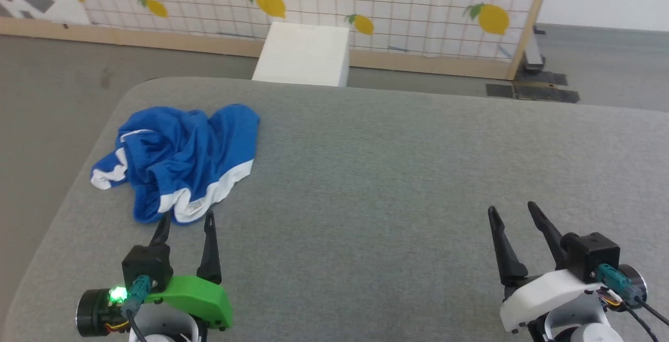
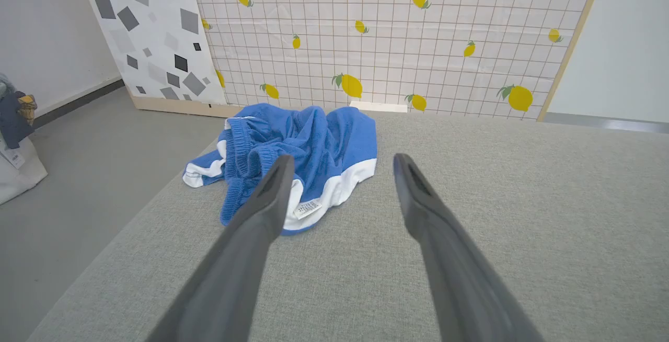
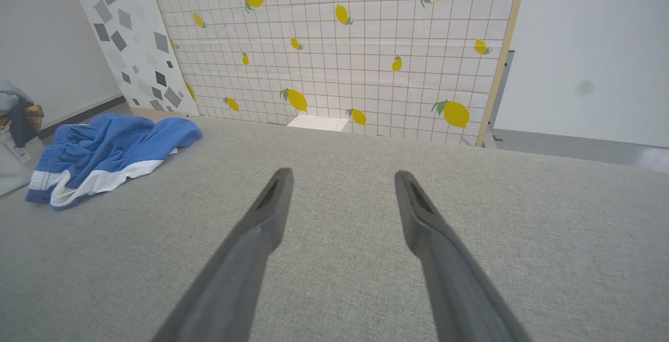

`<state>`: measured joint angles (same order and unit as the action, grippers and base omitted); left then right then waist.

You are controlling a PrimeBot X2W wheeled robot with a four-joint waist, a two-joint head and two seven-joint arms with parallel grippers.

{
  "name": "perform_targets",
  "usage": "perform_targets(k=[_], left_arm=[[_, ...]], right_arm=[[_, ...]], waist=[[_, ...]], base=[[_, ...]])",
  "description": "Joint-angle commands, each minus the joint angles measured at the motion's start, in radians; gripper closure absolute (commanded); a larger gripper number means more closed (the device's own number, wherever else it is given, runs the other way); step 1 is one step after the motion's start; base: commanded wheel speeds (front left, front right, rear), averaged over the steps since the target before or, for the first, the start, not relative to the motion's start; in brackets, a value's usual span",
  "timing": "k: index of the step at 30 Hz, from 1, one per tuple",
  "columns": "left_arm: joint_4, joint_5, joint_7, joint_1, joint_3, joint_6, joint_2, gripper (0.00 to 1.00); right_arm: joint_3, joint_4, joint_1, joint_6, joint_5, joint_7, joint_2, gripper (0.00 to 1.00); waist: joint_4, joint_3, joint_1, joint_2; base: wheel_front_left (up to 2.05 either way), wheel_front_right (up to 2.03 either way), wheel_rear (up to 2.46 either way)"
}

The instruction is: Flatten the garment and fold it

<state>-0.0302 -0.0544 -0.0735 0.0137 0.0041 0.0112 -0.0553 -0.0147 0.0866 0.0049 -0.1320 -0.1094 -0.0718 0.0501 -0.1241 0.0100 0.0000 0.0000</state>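
One crumpled bright blue jersey garment (image 1: 177, 159) with white trim bands (image 1: 222, 186) and a small white tag (image 1: 196, 206) lies far left on the grey fabric tabletop (image 1: 392, 164). Left gripper (image 1: 187, 215) beside it and right gripper (image 1: 511, 206) both gape empty.

The left claw (image 2: 343, 158) hangs over the grey counter (image 2: 522, 201), its two dark fingers spread wide with nothing between them. The garment (image 2: 319, 140) lies crumpled by the counter's far left edge, white trim and small tag (image 2: 307, 208) nearest the claw. A lemon-print screen (image 2: 392, 33) stands beyond the far edge.
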Motion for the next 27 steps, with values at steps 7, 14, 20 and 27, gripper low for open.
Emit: perform_targets(k=[7, 14, 20, 27], left_arm=[[-0.01, -0.022, -0.024, 0.023, 0.011, 0.011, 0.002, 0.0], [-0.011, -0.025, -0.039, 0.032, 0.022, 0.013, 0.002, 0.0], [-0.013, -0.03, -0.051, 0.039, 0.029, 0.016, 0.002, 0.0], [-0.014, -0.033, -0.065, 0.049, 0.037, 0.021, 0.002, 0.0]], right_arm=[[-0.013, 0.031, 0.016, 0.0, -0.031, -0.025, 0.0, 0.0], [-0.025, 0.049, 0.015, 0.001, -0.047, -0.04, 0.0, 0.0], [-0.032, 0.06, 0.018, 0.001, -0.058, -0.052, 0.0, 0.0], [-0.044, 0.074, 0.022, 0.001, -0.074, -0.067, 0.0, 0.0]], waist=[[-0.079, 0.003, 0.0, 0.0], [-0.122, 0.006, 0.0, 0.0], [-0.155, 0.01, 0.0, 0.0], [-0.185, 0.017, 0.0, 0.0]], base=[[0.0, 0.0, 0.0], [0.0, 0.0, 0.0], [0.0, 0.0, 0.0], [0.0, 0.0, 0.0]])
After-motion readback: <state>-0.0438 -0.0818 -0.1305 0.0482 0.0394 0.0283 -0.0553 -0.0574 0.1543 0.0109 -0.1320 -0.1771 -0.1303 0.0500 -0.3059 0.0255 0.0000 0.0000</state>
